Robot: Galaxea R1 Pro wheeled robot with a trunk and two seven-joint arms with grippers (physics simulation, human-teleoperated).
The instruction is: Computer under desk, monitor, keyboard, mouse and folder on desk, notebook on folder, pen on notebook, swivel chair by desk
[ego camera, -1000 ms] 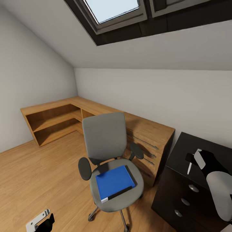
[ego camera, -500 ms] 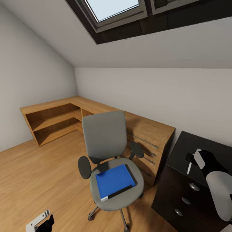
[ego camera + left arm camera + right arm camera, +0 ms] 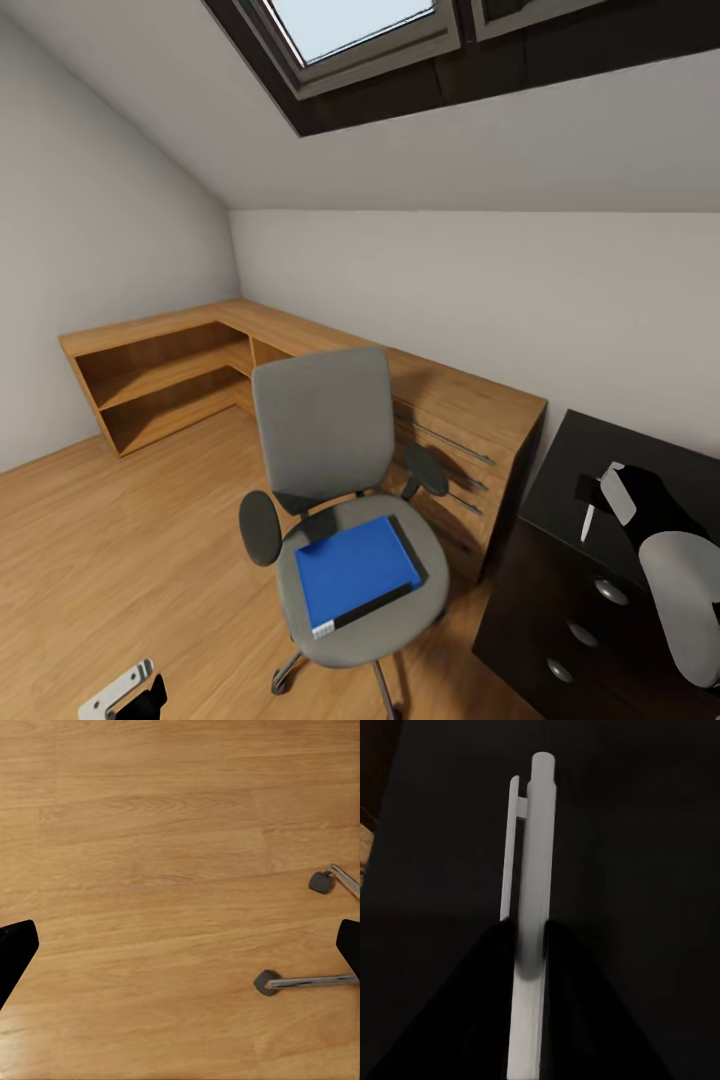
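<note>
Head cam: high, pitched down, wide; grey swivel chair (image 3: 340, 500) at centre, black drawer cabinet (image 3: 600, 570) at 4 o'clock. Left wrist cam: straight down, fairly near light wooden plank floor (image 3: 150, 870); shares floor and chair's castor legs (image 3: 300, 982) with head. Right wrist cam: very close on white clip pen (image 3: 531, 907) over cabinet top, shared with head

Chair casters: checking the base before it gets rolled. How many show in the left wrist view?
2: one grey caster on a metal leg, another grey caster farther along the wooden floor. Others may be hidden outside the frame.

skylight (image 3: 350, 25), black dresser (image 3: 590, 610), wooden floor (image 3: 110, 540)
</note>
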